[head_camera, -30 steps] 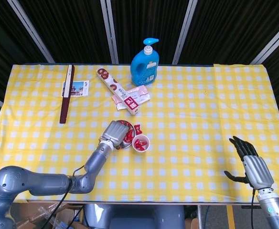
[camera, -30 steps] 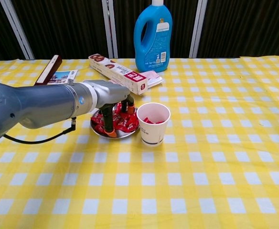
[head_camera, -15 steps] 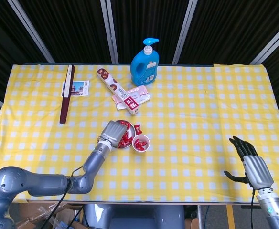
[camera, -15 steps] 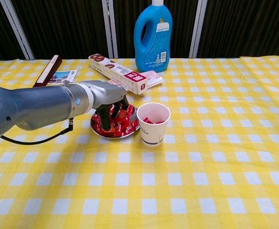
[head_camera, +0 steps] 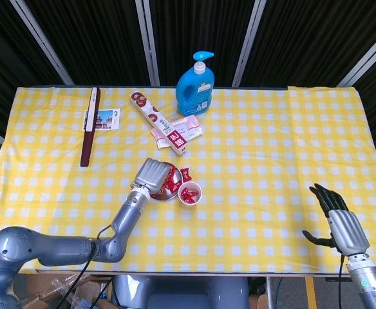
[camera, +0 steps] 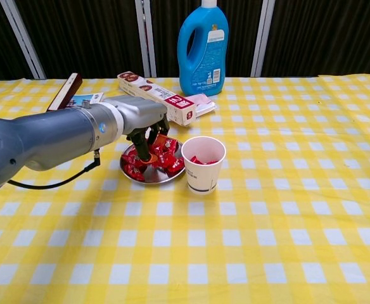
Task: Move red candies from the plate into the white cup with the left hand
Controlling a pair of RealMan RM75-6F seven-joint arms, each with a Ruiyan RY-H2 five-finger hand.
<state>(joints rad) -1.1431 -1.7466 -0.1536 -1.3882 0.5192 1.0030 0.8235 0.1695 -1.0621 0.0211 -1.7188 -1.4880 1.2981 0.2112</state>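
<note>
A small metal plate (camera: 148, 182) with several red candies stands left of the white cup (camera: 203, 166), which has red candies inside. My left hand (camera: 137, 117) hovers just over the plate with its fingers curled down, pinching a red candy (camera: 163, 147) above the pile. From the head view the left hand (head_camera: 150, 174) covers most of the plate (head_camera: 164, 196), beside the cup (head_camera: 189, 193). One loose red candy (head_camera: 185, 172) lies on the cloth by the plate. My right hand (head_camera: 339, 222) rests far off at the table's near right edge, fingers apart and holding nothing.
A blue pump bottle (head_camera: 195, 84) stands at the back. A long biscuit box (head_camera: 159, 122) and pink packets (head_camera: 185, 129) lie behind the plate. A dark stick (head_camera: 90, 125) and a card (head_camera: 104, 119) lie at the back left.
My left hand's fingers were down in the candy pile; they have closed and lifted slightly, bringing a red candy up. The right hand has not moved.
</note>
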